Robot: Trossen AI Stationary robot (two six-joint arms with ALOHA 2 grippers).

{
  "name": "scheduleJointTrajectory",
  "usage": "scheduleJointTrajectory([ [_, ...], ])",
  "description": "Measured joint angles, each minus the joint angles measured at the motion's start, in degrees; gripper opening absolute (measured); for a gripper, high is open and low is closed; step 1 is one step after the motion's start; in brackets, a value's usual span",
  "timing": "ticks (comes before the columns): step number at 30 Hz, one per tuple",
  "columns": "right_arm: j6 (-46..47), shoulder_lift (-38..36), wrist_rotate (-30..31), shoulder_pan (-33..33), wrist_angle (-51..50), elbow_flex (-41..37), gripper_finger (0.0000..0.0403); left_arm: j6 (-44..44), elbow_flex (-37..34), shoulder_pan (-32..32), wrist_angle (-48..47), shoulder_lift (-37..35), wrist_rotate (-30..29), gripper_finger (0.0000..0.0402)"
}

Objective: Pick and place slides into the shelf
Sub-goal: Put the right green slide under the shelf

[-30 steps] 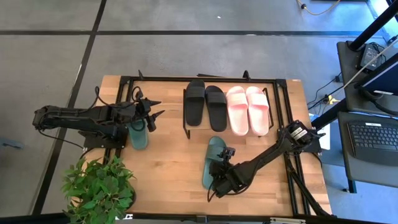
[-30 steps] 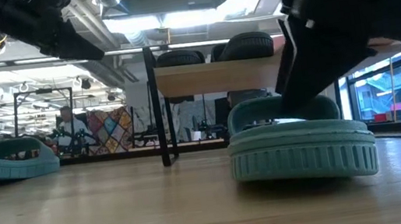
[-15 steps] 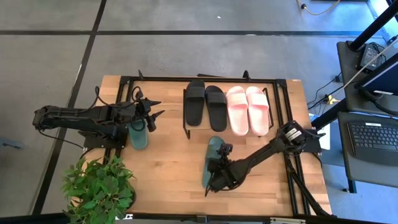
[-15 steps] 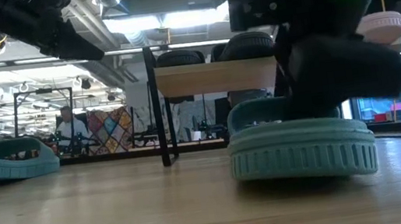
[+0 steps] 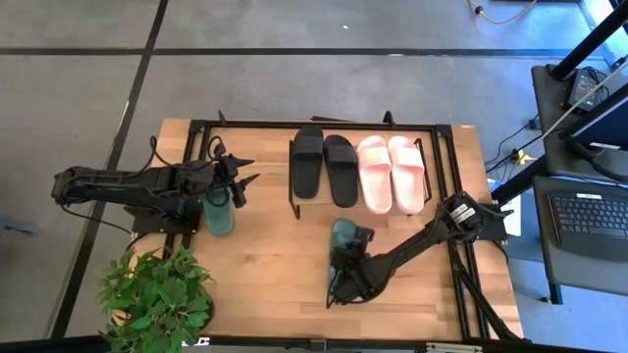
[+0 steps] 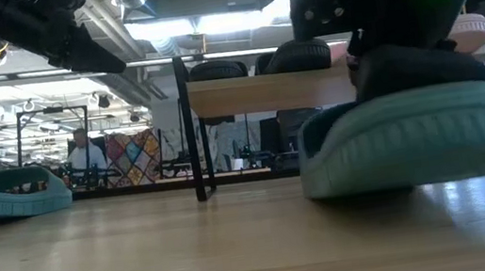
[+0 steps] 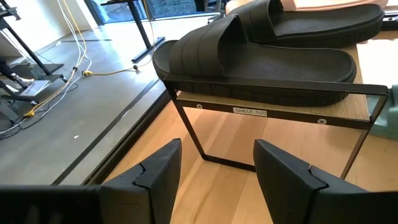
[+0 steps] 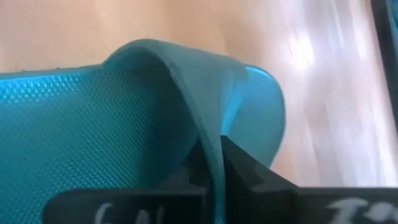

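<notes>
A dark green slide (image 5: 340, 233) lies on the wooden table near its front middle. My right gripper (image 5: 343, 273) is over it and shut on its wide strap (image 8: 186, 81). The second green slide (image 5: 218, 214) lies flat at the table's left, and my left gripper (image 5: 241, 172) hangs open above it, touching nothing. On the shelf (image 5: 294, 126) of thin black tubing at the far side rest a black pair (image 5: 324, 162) and a pink pair (image 5: 390, 172), soles down. My right gripper pinches the edge of the green slide's strap (image 8: 208, 134) between its two fingers (image 8: 245, 168). The fingers come slanting down from the table's right, across the strap. The low view shows the sole (image 6: 418, 163) low at the table top; whether it is lifted clear I cannot tell.
A potted plant (image 5: 157, 294) stands at the table's near left corner. The shelf's side rails (image 5: 461, 284) run along the left and right edges. Bare wood lies between the two green slides. A desk with a laptop (image 5: 589, 221) stands beyond the right edge.
My right gripper has sunk a little onto the green slide, tipped further down and shut on its strap. The slide has shifted: in the low view it now shows larger and farther toward the table's right.
</notes>
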Motion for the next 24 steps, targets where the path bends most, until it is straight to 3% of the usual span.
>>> scheduleJointTrajectory([
  [7, 5.33, 0.00, -0.17, 1.50, -12.63, 0.09, 0.0015, 0.04, 0.00, 0.01, 0.00, 0.00, -0.01, 0.0192],
  [13, 14.46, 0.00, 8.94, 5.54, -21.74, -3.43, 0.0014, 0.04, 0.00, 0.02, -0.02, 0.00, -0.01, 0.0192],
  [17, 24.00, 0.00, 10.77, 8.78, -24.27, -7.66, 0.0014, 0.05, 0.00, 0.01, -0.17, 0.00, -0.03, 0.0192],
  [24, 29.56, -0.32, 10.53, 9.99, -23.08, -13.51, 0.0014, 0.07, 0.00, 0.01, -0.17, 0.00, -0.03, 0.0192],
])
